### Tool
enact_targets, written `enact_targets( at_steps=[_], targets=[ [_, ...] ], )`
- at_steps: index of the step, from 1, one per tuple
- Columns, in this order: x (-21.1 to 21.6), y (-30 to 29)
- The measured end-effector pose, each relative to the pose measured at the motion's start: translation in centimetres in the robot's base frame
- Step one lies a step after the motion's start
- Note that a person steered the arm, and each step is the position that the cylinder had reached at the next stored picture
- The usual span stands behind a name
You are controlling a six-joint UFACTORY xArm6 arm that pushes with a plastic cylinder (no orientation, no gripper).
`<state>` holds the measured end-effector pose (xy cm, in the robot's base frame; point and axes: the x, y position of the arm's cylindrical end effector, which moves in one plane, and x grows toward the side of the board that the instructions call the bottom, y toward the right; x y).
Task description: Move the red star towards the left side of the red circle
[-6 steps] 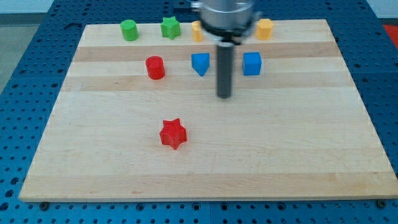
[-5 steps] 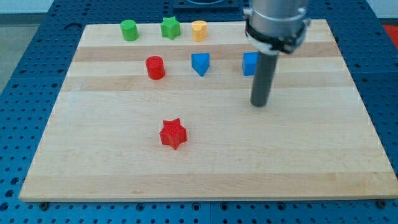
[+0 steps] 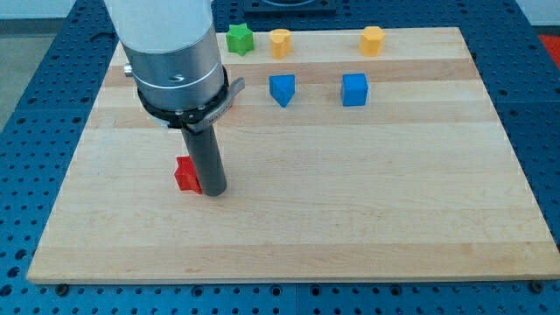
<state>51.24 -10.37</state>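
my tip (image 3: 213, 192): down on the wooden board (image 3: 367, 210), holds nothing (bare rod)
red star (image 3: 185, 175): touching the tip's left side in the view, partly hidden by rod
red circle: hidden behind the arm

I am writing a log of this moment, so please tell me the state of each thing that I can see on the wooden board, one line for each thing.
My tip: on the board, touching the red star's right side in the view.
Red star block: partly hidden by the rod.
Green star block: free, near the view's top.
Two yellow blocks: free, top row.
Two blue blocks: free, second row.
Red circle: hidden by the arm.
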Motion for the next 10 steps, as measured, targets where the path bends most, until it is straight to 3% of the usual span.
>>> enact_targets(
  at_steps=[2,4,6,8,10],
  targets=[
    [-2.3,-5.6],
    [-9.0,-6.1],
    [-3.9,-5.6],
    [-6.3,-9.7],
    [-10.8,-9.8]
  ],
)
